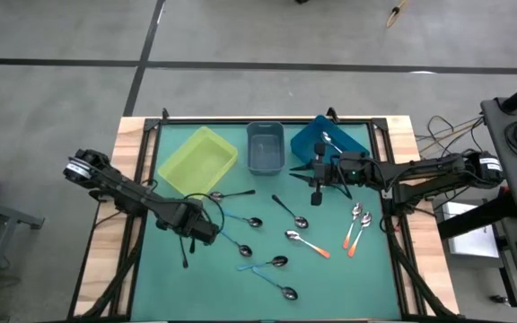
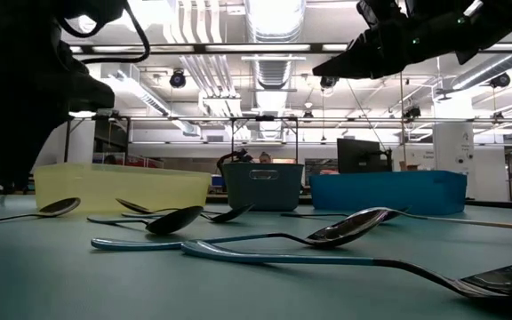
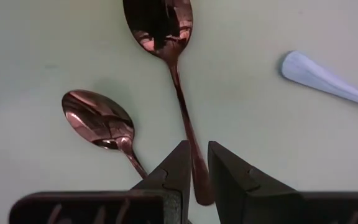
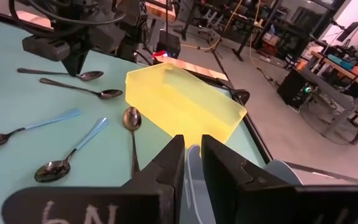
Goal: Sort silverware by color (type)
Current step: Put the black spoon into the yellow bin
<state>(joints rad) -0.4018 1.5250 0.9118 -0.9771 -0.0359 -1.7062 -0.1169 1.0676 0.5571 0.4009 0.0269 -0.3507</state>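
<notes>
Spoons (image 1: 296, 236) lie scattered around left pincer (image 3: 194, 149), which, nearly shut, hovers above one dark-handled spoon's handle end, while right pincer (image 4: 191, 143), nearly shut and empty, waits beside blue bin (image 1: 305, 144).

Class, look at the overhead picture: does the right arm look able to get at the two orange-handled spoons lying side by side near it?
Probably yes. The right gripper hangs above the mat by the blue bin, and the orange-handled spoons lie on open mat with nothing over them.
</notes>
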